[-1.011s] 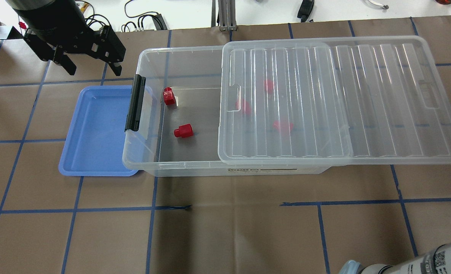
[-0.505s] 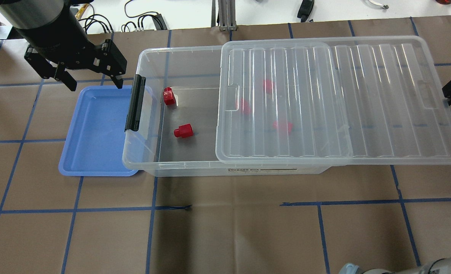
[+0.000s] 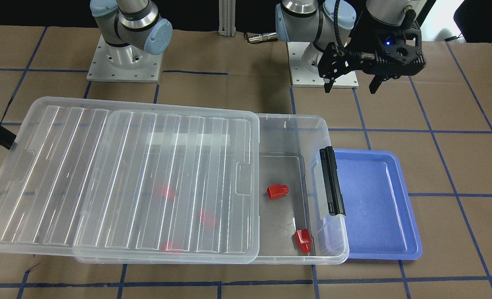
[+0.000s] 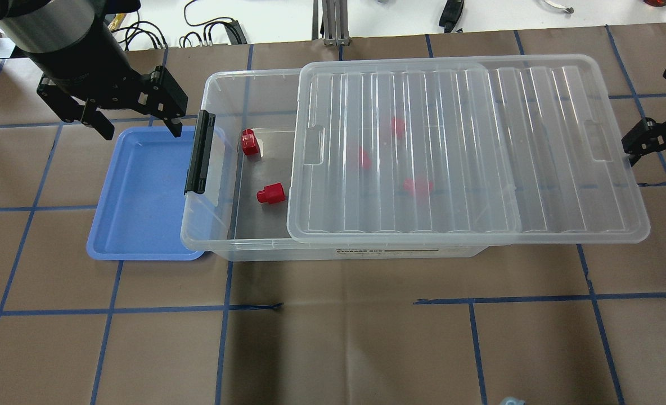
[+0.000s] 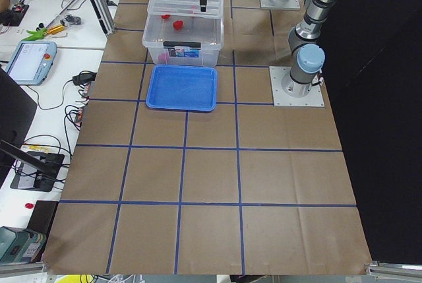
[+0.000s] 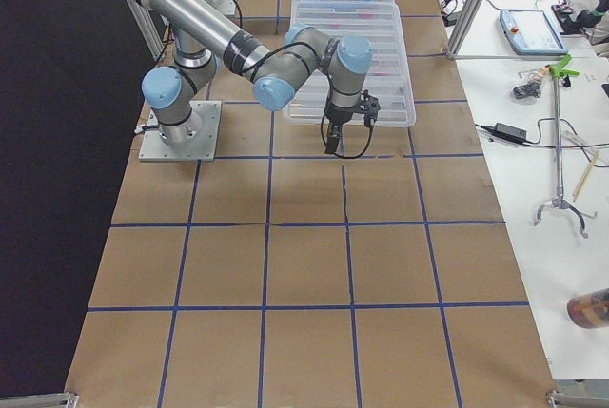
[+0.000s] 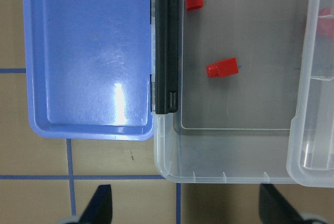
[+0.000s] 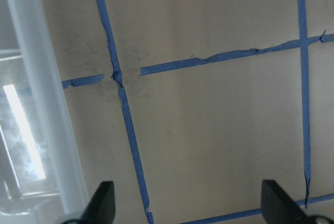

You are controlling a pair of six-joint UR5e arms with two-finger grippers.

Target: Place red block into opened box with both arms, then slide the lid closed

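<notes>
A robotics lab — brown paper-covered table gridded with blue tape, silver-grey tube robot arms bolted to metal base plates, white benches strewn with black cables.

The left arm and right arm are silver-grey tubes with light-blue joint caps, each on a square metal base plate with screws. The left claw is black, with a blue light and a black cable.

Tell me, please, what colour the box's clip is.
Black; the clip shows best in the left wrist view.
</notes>
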